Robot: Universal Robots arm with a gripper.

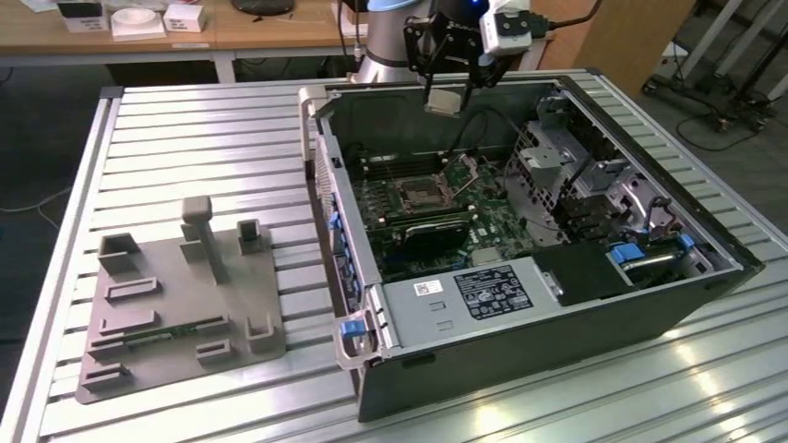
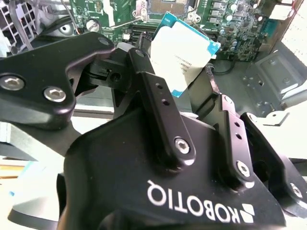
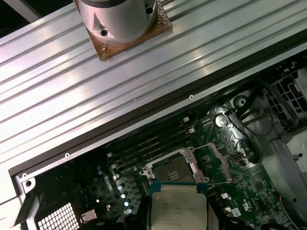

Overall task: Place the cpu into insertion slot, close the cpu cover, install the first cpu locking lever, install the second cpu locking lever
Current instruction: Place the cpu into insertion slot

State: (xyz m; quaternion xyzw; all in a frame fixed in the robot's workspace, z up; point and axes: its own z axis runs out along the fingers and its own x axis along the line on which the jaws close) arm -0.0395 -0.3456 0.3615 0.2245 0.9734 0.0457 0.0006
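Inspection finding, placing stage: the cpu is not yet seated.

1. Grasp. Your gripper (image 2: 177, 72) is clenched on the cpu (image 2: 184, 50). The two fingers (image 2: 160, 103) pinch it by opposite edges, and its silvery top faces the second wrist view.

2. Position of the cpu. In the exterior view the cpu (image 1: 444, 100) hangs well above the insertion slot (image 1: 416, 194), clear of the board and touching nothing but the gripper (image 1: 446, 85).

3. Controlling relation. The insertion slot lies below the held chip. In the first wrist view the cpu (image 3: 178, 208) overlaps only one edge of the insertion slot (image 3: 173, 168), so I judge it offset to one side and not centred over the slot. Its edges also appear slightly turned against the slot's silver rim. Treat that as an estimate.

4. Condition of the insertion slot. Its dark centre is bare. The cpu cover (image 1: 471, 171) stands raised beside the insertion slot, on the exterior view's right of it, leaving the opening unobstructed from above.

5. Locking levers. I cannot tell their positions beside the insertion slot. Neither reads as latched, given the raised cover.
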